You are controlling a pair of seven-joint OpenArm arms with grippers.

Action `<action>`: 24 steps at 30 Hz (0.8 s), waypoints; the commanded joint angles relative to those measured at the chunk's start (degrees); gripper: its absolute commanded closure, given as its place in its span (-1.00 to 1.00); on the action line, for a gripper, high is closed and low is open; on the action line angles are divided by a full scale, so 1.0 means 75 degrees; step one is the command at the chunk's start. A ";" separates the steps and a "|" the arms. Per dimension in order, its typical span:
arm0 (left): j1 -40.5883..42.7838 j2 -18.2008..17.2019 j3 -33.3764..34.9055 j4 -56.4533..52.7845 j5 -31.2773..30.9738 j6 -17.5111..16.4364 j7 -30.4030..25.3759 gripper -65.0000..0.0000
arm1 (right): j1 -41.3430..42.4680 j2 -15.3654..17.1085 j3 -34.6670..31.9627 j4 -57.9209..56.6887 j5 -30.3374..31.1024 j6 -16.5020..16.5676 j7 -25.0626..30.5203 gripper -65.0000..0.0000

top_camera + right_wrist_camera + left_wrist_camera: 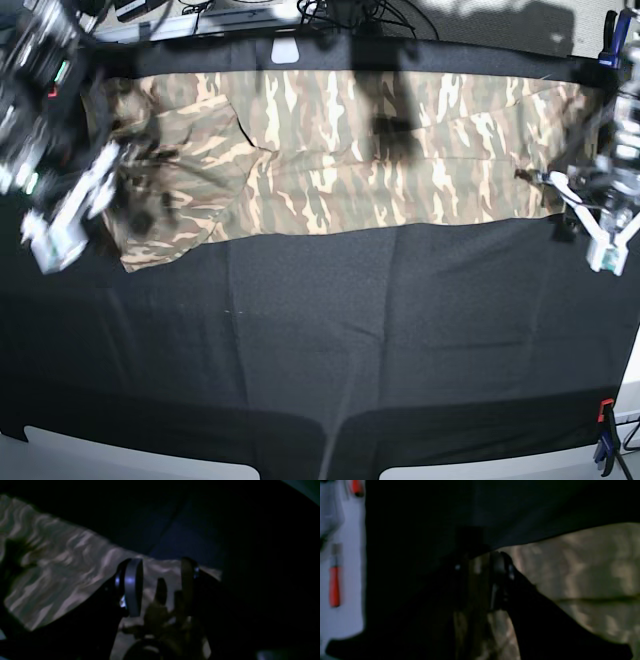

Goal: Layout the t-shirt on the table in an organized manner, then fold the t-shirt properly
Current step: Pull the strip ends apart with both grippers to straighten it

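Camouflage cloth, the t-shirt [340, 150], lies as a long band across the far half of the black counter [330, 340], its long axis running side to side. Each arm works one end. The left fingers [483, 580] are parted above its edge, holding nothing. The right fingers [160, 587] stand parted well above the shirt, with nothing held between them.
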 commanded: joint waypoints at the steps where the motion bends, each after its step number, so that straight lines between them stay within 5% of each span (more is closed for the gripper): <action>1: -0.0085 -0.0137 -0.0280 0.0131 -0.0204 -0.0172 -0.0093 0.61 | -0.0184 -0.0035 0.0041 0.0405 0.0216 0.0040 0.0195 0.27; 6: -0.0085 -0.0137 -0.1259 0.0125 -0.1492 -0.1317 0.0460 0.61 | -0.1690 -0.0737 0.0163 0.1547 0.0221 0.0040 0.0440 0.27; 10: -0.0082 -0.0137 -0.1769 0.0061 -0.2235 -0.1821 0.0930 0.61 | -0.2754 -0.1049 0.0297 0.1859 0.0233 0.0040 0.0495 0.27; 16: -0.0085 -0.0134 -0.1886 -0.0350 -0.2189 -0.1888 0.0953 0.61 | -0.3931 -0.1023 0.0291 0.1859 0.0251 0.0040 0.0501 0.27; 24: -0.0087 -0.0134 -0.1886 -0.0641 -0.0562 -0.1603 0.0685 0.61 | -0.4004 -0.0772 0.0294 0.1859 -0.0227 0.0040 0.0501 0.26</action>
